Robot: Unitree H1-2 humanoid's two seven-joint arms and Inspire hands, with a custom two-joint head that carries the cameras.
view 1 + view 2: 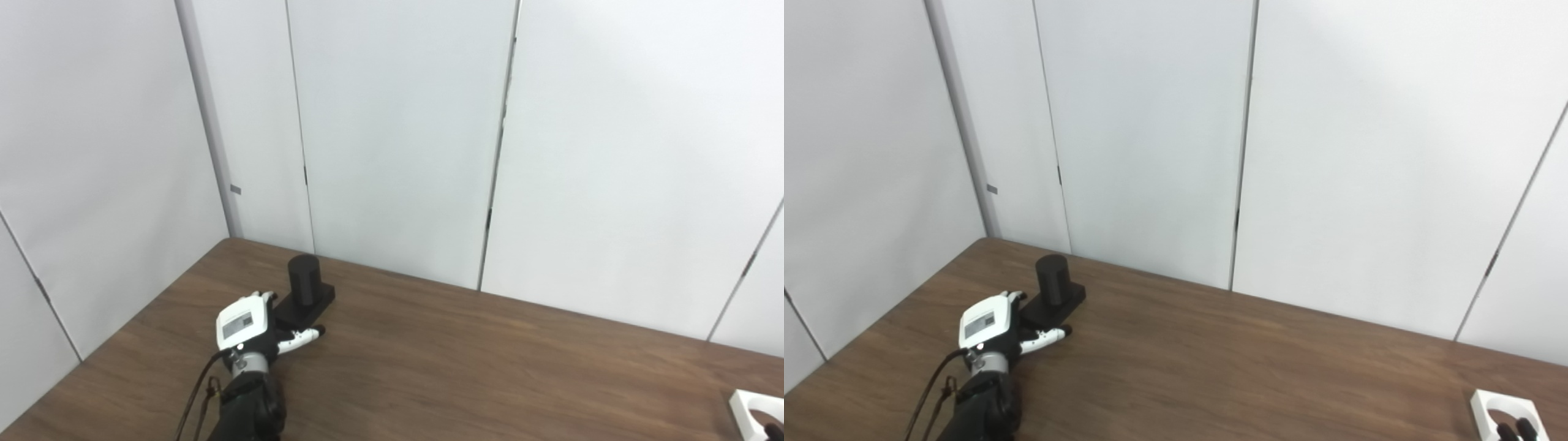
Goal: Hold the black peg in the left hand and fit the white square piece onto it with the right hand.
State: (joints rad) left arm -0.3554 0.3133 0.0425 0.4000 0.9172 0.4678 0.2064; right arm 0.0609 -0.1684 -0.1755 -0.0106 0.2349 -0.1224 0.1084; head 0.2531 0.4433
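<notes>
I'm moving my left hand (989, 327) in at the black peg's (1053, 288) base, right fingertips (1516, 430) touching the white square piece (1488, 407).

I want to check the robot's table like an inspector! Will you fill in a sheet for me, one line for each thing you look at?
Surface: brown wooden table, no spills seen.
Job's things: black peg stands upright on its black base near the far left corner; white square piece with a round hole lies at the near right edge.
Clutter: nothing seen.
Hands: left hand is moving in at the peg's base, fingers still open around it, peg not lifted; right hand shows only dark fingertips at the white piece, grip unclear.
Cables: thin black cable runs along the left forearm.
Surroundings: plain white wall panels behind and to the left.
</notes>
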